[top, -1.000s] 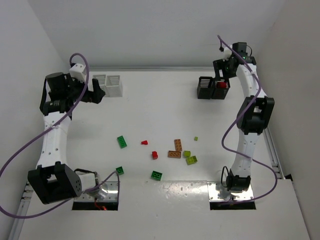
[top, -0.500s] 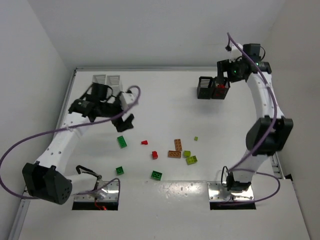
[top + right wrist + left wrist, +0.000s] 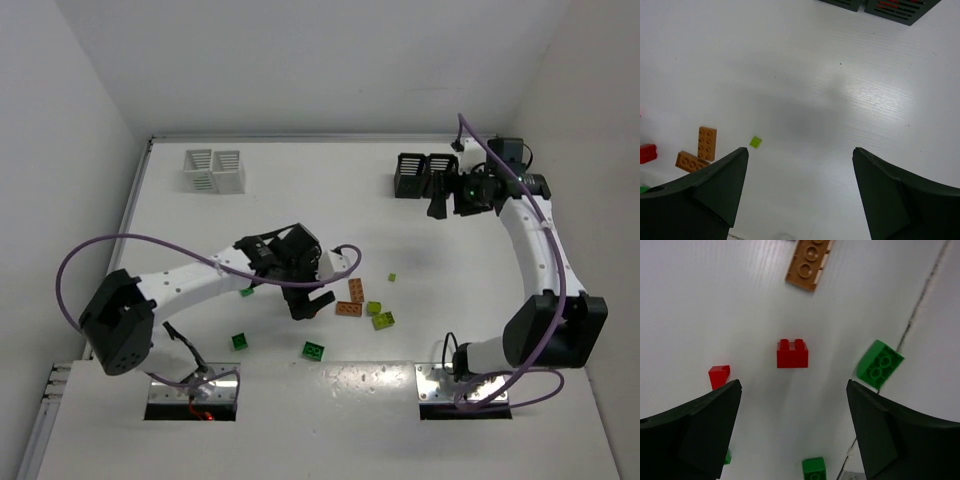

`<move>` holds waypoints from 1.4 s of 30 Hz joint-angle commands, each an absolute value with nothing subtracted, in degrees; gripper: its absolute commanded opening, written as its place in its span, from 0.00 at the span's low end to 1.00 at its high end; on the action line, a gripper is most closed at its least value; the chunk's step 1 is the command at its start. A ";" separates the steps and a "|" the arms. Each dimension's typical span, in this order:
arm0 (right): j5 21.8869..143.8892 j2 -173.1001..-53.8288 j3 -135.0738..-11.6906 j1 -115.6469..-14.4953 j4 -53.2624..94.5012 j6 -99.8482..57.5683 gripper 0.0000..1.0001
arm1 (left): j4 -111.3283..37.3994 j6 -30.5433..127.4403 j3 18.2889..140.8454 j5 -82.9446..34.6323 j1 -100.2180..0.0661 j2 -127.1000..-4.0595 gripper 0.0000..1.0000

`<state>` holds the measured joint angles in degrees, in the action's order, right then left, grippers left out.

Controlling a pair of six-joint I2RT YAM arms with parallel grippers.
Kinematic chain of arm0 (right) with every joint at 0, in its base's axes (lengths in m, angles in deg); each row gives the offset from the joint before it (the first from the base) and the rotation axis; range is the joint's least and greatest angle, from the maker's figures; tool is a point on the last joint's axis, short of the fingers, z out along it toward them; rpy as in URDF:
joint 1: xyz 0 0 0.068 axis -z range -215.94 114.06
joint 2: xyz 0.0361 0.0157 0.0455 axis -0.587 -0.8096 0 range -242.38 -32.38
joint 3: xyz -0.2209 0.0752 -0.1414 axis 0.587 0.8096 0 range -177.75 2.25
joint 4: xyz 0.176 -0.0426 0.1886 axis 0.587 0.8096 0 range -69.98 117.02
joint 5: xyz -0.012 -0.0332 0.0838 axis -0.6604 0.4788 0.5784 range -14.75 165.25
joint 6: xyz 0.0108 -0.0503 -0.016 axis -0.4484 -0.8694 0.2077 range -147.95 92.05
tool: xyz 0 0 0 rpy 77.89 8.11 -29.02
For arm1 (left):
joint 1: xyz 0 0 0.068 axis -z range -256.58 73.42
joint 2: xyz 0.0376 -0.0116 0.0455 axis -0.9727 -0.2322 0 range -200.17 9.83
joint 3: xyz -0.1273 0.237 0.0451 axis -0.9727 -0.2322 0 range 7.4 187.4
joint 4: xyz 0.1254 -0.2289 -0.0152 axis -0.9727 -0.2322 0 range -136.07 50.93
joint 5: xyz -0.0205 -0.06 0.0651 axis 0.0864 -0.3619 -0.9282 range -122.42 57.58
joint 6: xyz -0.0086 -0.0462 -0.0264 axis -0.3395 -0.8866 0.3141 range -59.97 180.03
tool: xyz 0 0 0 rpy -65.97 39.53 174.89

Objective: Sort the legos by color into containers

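Observation:
The legos lie scattered mid-table: orange bricks (image 3: 356, 290), lime green ones (image 3: 383, 320) and dark green ones (image 3: 313, 350). My left gripper (image 3: 310, 299) hangs open over them. In the left wrist view a red brick (image 3: 792, 354) lies just ahead of the left gripper (image 3: 793, 387), a smaller red piece (image 3: 719, 376) sits by the left finger and a green brick (image 3: 880, 364) by the right. My right gripper (image 3: 445, 198) is open and empty beside the black containers (image 3: 425, 175); red shows through the slats of one (image 3: 900, 9). The white containers (image 3: 215, 170) stand at the back left.
A tiny lime piece (image 3: 755, 142) and two orange bricks (image 3: 707, 142) lie ahead of the right gripper (image 3: 800, 150). Another green brick (image 3: 814, 469) lies near the table seam below the left gripper. White walls close in the table on three sides.
My left arm swung from the white containers to the middle of the table, over the red bricks. My right gripper moved from above the black containers to their front side.

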<state>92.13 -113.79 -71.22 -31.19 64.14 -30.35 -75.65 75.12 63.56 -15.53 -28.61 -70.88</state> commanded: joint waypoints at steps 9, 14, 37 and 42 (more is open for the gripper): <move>92.39 -110.08 -71.49 -31.02 63.71 -29.62 0.85 | -67.11 65.74 65.41 -30.48 -23.75 -80.17 0.82; 93.00 -111.22 -72.02 -31.02 63.71 -29.10 0.85 | -67.11 66.27 64.88 -31.18 -21.39 -82.01 0.82; 93.53 -112.89 -71.49 -31.02 63.71 -29.62 0.85 | -67.63 68.38 64.35 -30.04 -23.04 -77.81 0.93; 93.53 -112.89 -71.49 -31.02 63.71 -29.62 0.85 | -72.46 68.38 65.05 -31.80 -31.81 -68.59 0.96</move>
